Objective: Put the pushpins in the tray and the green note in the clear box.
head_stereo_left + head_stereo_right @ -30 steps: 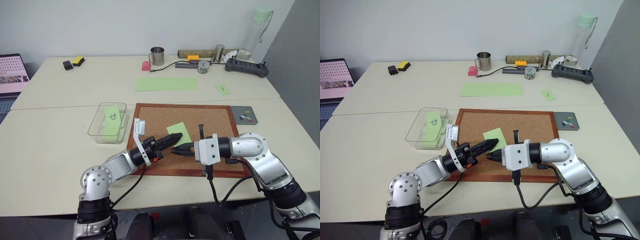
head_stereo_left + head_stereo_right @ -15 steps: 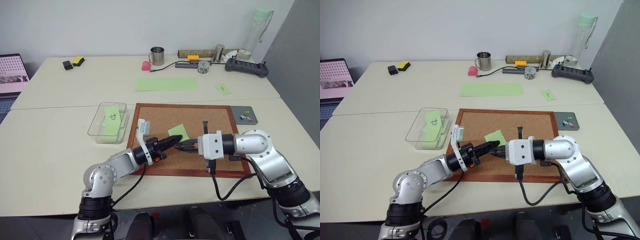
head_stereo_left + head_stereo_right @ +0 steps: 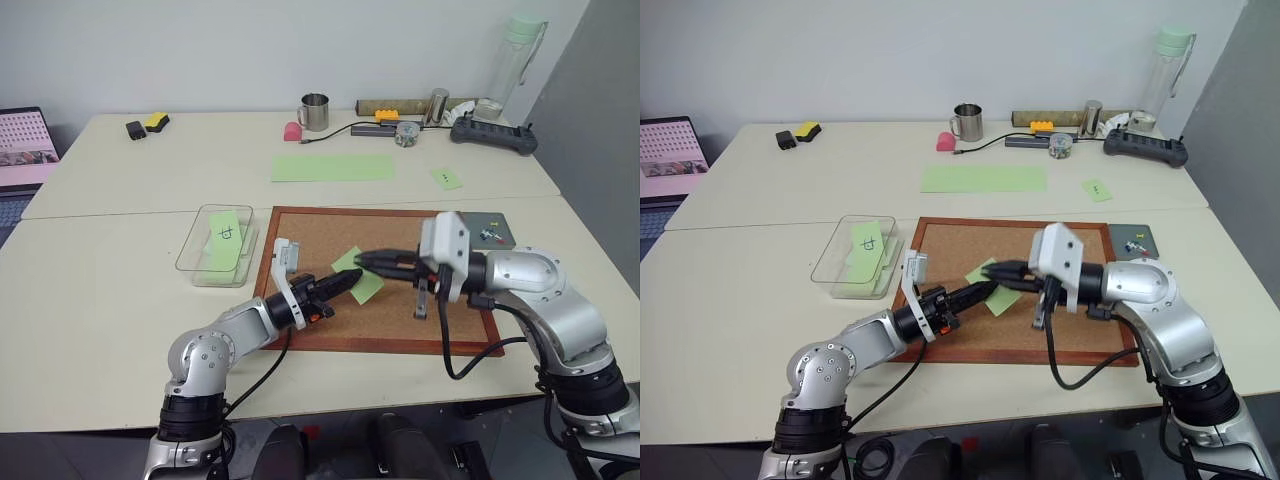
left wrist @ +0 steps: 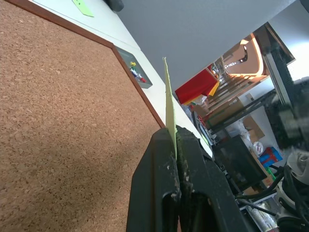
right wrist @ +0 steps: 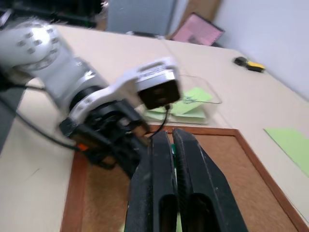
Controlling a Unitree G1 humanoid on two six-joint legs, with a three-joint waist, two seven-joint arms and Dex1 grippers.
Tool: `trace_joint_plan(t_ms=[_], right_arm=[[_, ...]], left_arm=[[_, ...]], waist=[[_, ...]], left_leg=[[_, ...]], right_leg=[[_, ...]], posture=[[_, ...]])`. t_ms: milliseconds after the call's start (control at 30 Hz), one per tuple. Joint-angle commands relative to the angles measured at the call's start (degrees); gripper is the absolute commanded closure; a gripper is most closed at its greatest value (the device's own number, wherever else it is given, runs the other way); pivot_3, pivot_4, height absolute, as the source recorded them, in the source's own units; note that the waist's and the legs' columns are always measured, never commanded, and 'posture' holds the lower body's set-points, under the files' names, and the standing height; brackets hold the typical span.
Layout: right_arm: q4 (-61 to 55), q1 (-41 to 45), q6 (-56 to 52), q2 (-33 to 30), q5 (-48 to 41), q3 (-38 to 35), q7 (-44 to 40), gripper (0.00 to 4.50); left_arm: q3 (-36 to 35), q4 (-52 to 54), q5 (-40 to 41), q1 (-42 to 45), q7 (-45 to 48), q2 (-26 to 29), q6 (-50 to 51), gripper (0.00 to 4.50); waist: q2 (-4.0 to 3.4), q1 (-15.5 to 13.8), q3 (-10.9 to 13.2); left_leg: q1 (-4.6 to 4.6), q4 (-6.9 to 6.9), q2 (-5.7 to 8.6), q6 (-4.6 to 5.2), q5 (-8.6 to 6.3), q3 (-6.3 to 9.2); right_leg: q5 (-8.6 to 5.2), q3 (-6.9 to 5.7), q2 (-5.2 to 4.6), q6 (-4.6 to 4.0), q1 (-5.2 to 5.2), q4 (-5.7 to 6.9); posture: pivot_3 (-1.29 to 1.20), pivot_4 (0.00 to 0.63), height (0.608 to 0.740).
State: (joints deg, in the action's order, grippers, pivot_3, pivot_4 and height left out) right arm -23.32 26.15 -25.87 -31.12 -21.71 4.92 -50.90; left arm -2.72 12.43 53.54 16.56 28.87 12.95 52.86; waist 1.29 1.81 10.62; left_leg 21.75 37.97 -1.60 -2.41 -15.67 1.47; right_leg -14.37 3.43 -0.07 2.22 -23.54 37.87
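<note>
- Green note (image 3: 362, 274) is off the corkboard (image 3: 400, 305), pinched in the closed left pincer (image 3: 352, 282); clear box (image 3: 215, 243) lies at its 10 o'clock, awaiting it.
- Right pincer (image 3: 362, 260) is clamped shut, perhaps on a pushpin; that cannot be told.
- Tray (image 3: 490, 230), at 3 o'clock, holds pushpins (image 3: 486, 235).

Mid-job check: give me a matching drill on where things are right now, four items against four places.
Things:
1. green note
2. clear box
3. tray
4. metal mug

Places:
A. near the table's far edge
B. by the cork board's far right corner, pushpins inside
C. pinched in the left gripper, above the cork board
D. left of the cork board, holding a handwritten note

Pairs: 1-C, 2-D, 3-B, 4-A
</note>
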Motion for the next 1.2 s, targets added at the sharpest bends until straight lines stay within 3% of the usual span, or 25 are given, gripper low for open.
trace_joint_plan(t_ms=[33, 267, 367, 567, 600, 833, 1200], right_arm=[[7.61, -1.34, -0.72, -1.32, 2.54, -8.72, 8.3, 4.5], [25.27, 0.77, -0.9, -0.46, 5.04, -17.34, 20.33, 4.5], [36.33, 5.06, 0.69, 0.44, 6.02, -20.04, 25.58, 4.5], [53.77, 13.3, 5.38, 0.04, 6.16, -20.63, 24.8, 4.5], [56.53, 14.66, 6.24, -0.13, 6.34, -20.52, 24.48, 4.06], [68.91, 20.83, 10.51, -1.07, 7.27, -20.3, 22.65, 2.77], [72.19, 21.99, 12.22, -2.19, 6.72, -20.81, 21.13, 0.49]], left_arm=[[7.99, 7.24, -11.52, 2.73, 7.3, 4.01, -11.99, 4.49], [17.79, 7.99, -25.15, 5.77, 14.39, 6.96, -26.61, 4.49], [18.04, 4.24, -28.2, 7.24, 15.35, 7.09, -30.08, 4.49], [16.63, 2.37, -29.33, 7.65, 15.87, 6.73, -32.02, 4.49], [16.55, 2.45, -29.35, 7.57, 15.97, 6.81, -31.99, 4.5], [16.01, 3.36, -29.09, 6.57, 15.42, 6.94, -31.2, 4.5], [15.32, 3.27, -29.07, 6.22, 15.65, 7.01, -30.62, 4.5]], waist=[[0.0, -0.11, 0.0], [0.0, -0.14, 0.0], [-0.02, 0.25, 0.01], [-0.03, 0.63, 0.01], [-0.03, 0.66, 0.01], [-0.03, 0.57, 0.01], [-0.03, 0.56, 0.01]], left_leg=[[0.0, 0.0, 0.0, 0.0, 0.0, -0.02], [0.09, -0.05, 0.05, 0.01, -0.01, -0.17], [0.08, -0.1, 0.02, 0.02, -0.01, -0.22], [0.07, -0.08, 0.01, 0.04, -0.01, -0.24], [0.08, -0.08, 0.02, 0.04, -0.01, -0.31], [0.18, -0.1, 0.0, 0.07, -0.02, -0.35], [0.17, -0.08, 0.0, 0.07, -0.02, -0.36]], right_leg=[[0.02, 0.0, 0.0, -0.02, 0.0, -0.02], [0.15, 0.14, -0.05, -0.21, -0.03, -0.21], [0.15, 0.24, 0.02, -0.21, -0.11, -0.19], [0.18, 0.27, 0.07, -0.16, -0.15, -0.11], [0.19, 0.33, 0.06, -0.16, -0.17, -0.13], [0.2, 0.35, 0.04, -0.14, -0.24, -0.18], [0.2, 0.36, 0.04, -0.14, -0.24, -0.15]], posture=[[0.0, 0.15, 0.74], [0.0, 0.15, 0.74], [0.0, 0.15, 0.74], [0.0, 0.15, 0.74], [0.0, 0.15, 0.74], [0.0, 0.15, 0.74], [0.0, 0.15, 0.74]])
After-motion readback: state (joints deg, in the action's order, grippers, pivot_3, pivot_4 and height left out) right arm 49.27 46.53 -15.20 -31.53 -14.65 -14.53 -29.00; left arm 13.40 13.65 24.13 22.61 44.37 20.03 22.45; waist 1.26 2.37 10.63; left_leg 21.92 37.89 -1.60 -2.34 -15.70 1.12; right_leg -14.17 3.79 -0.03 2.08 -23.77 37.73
